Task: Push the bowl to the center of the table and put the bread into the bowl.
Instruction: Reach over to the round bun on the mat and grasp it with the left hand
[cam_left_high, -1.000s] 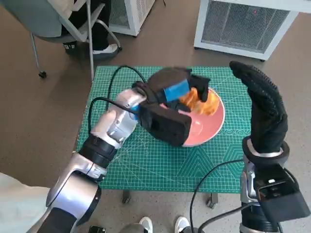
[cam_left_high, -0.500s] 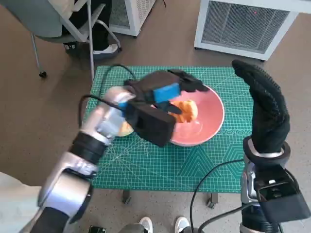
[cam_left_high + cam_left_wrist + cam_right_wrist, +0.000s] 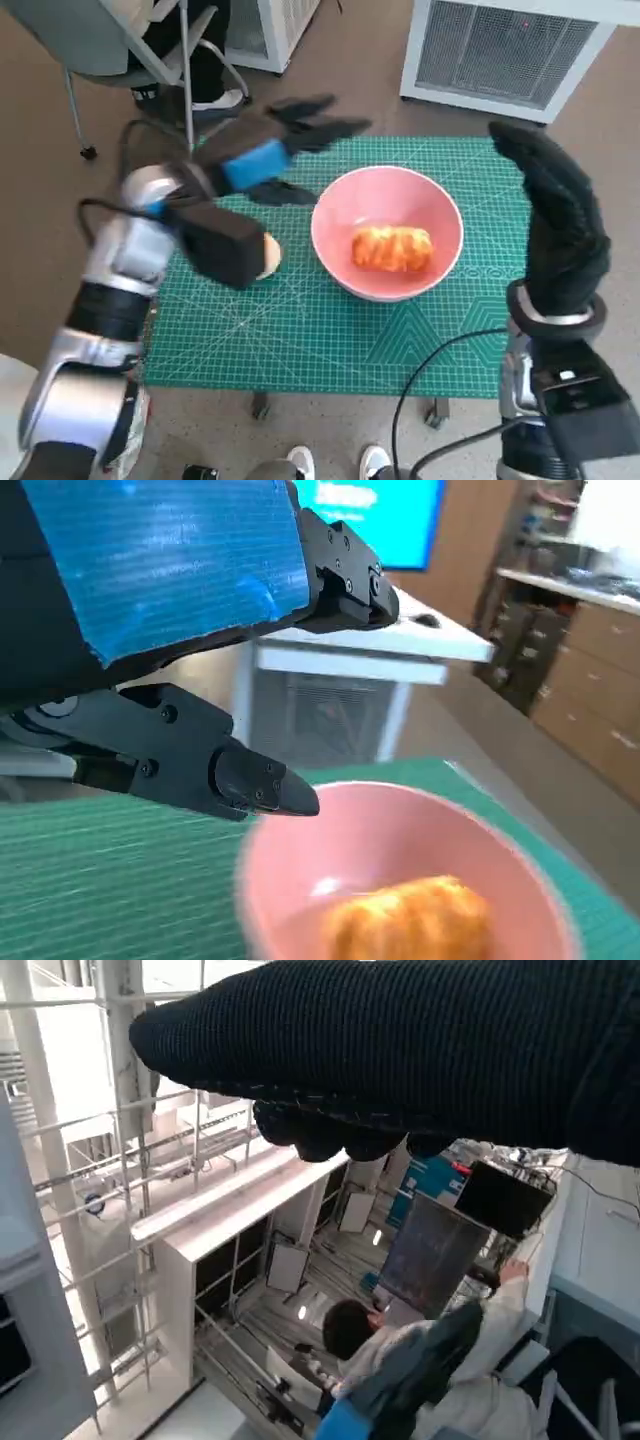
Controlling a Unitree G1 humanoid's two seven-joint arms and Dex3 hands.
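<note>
A pink bowl (image 3: 435,215) stands on the green mat, a little right of the table's middle, with a golden bread roll (image 3: 391,248) lying inside it. The left wrist view shows the same bowl (image 3: 300,870) and bread (image 3: 410,925) below that hand's fingers (image 3: 240,780). My left hand (image 3: 262,156), blue tape on its back, hovers above the mat's far left part, fingers spread, holding nothing. My gloved right hand (image 3: 558,222) stands raised and flat at the table's right edge, empty, beside the bowl and not touching it.
The green cutting mat (image 3: 300,330) covers the small table. A pale round object (image 3: 269,256) lies on the mat left of the bowl, partly hidden by my left wrist. A chair and a person's feet (image 3: 215,100) are beyond the far left corner, white units (image 3: 500,50) beyond the far edge.
My left hand has let go of the bread, which now lies in the bowl, and has pulled back up and to the left. The right hand stays raised at the right.
</note>
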